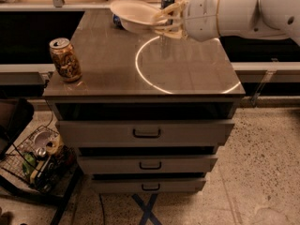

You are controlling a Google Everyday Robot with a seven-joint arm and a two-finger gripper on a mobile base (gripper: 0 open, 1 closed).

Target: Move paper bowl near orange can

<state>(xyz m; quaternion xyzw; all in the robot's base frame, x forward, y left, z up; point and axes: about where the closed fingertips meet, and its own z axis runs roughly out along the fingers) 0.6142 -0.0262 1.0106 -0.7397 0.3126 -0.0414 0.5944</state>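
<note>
The paper bowl [133, 13] was seen as matt off-white paper, its rim clamped by the gripper [164, 20], with pale, seemingly plastic fingers, above the back of the table top [187, 74], which was finished smooth and glossy. The orange can [65, 60] was shown as printed metal, silver-topped.

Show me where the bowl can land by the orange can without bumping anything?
The bare cabinet top from the orange can across to the right edge is free. The back is crowded: the gripper holds the paper bowl there, over a blue can, with a slim can behind.
</note>
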